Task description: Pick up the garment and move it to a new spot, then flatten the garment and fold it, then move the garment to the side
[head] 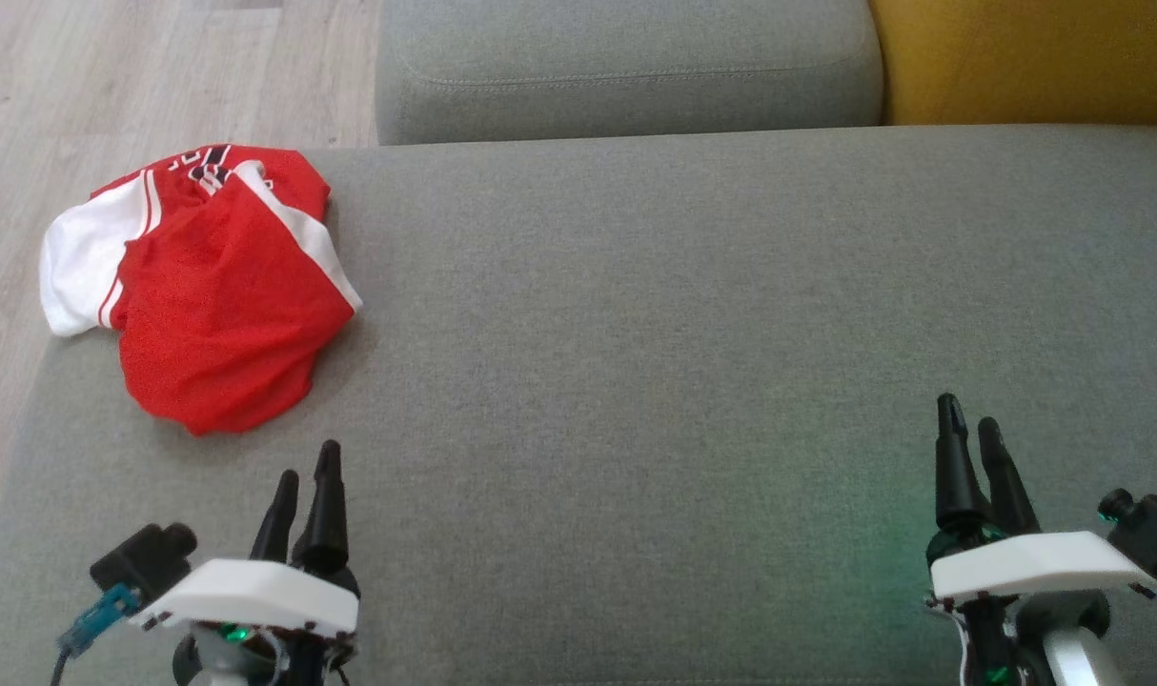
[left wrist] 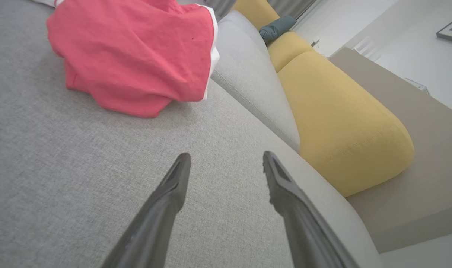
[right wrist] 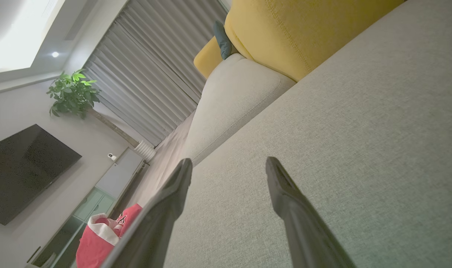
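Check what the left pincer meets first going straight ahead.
Likely the garment, its near edge just ahead of the left pincer on the seat; it could slip past it. Depth is unclear.

My left pincer (head: 309, 459) sits at the lower left of the head view, its two dark fingers pointing forward, spread apart and holding nothing. My right pincer (head: 968, 410) mirrors it at the lower right, jaws wide and empty. Both arms are low and well apart from each other.
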`<state>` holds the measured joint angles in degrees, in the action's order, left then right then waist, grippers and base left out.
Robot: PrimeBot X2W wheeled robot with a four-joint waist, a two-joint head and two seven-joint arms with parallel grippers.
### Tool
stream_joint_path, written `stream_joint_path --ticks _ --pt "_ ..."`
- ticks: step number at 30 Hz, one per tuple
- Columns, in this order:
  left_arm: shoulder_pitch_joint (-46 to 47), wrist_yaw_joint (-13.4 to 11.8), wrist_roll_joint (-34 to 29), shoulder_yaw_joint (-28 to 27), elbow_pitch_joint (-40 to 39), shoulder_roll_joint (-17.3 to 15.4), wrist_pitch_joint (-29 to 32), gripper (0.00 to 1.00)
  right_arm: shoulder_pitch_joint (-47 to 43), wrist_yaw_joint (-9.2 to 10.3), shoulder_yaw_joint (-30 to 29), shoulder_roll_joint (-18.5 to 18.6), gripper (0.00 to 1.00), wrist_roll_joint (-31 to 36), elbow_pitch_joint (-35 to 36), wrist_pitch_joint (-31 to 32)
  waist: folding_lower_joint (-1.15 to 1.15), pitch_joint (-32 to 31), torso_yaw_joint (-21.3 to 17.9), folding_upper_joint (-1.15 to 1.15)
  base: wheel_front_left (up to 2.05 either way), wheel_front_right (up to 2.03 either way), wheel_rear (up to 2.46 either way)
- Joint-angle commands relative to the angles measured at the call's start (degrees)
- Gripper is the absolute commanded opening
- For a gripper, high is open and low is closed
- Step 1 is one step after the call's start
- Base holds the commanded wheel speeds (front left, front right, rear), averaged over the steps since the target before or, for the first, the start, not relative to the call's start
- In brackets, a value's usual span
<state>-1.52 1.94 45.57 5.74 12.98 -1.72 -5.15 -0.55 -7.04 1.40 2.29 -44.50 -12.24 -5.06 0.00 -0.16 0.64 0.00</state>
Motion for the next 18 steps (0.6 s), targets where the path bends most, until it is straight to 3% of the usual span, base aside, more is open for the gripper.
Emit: stream_joint_path --ticks 1,18 --pt "2.9 -0.4 -2.0 -0.4 -2.3 -0.8 -0.8 1.0 2.4 -0.26 1.0 0.4 1.0 1.9 1.9 -0.8 0.0 0.0 0.0 0.0 0.0 0.0 0.0" --pt "3.0 -1.8 -16.2 1.7 -3.6 -0.9 -3.6 1.0 2.7 -0.32 2.7 0.4 1.0 14.6 1.9 -3.7 0.0 -0.3 0.3 0.0 0.0 0.0 0.0"
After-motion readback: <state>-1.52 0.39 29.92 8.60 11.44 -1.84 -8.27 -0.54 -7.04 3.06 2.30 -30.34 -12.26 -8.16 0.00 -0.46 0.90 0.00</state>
